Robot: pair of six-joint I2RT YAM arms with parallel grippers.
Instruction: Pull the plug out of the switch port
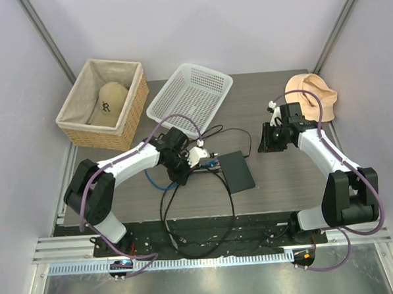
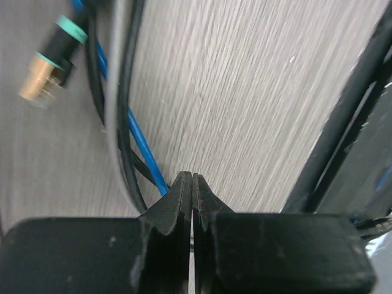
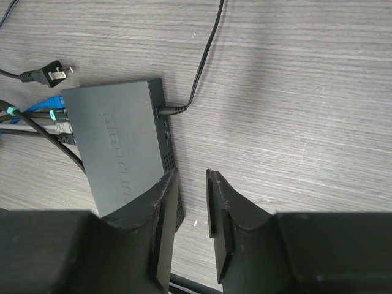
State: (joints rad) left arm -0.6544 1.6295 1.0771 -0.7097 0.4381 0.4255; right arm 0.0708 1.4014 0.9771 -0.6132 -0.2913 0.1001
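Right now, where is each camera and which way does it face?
Top: above and behind, facing down at table; left arm and right arm show.
Left wrist: on left arm, facing down at cables; shut left claw shows.
Right wrist: on right arm, facing down at the switch box; open right claw shows.
Top and right wrist share the switch box.
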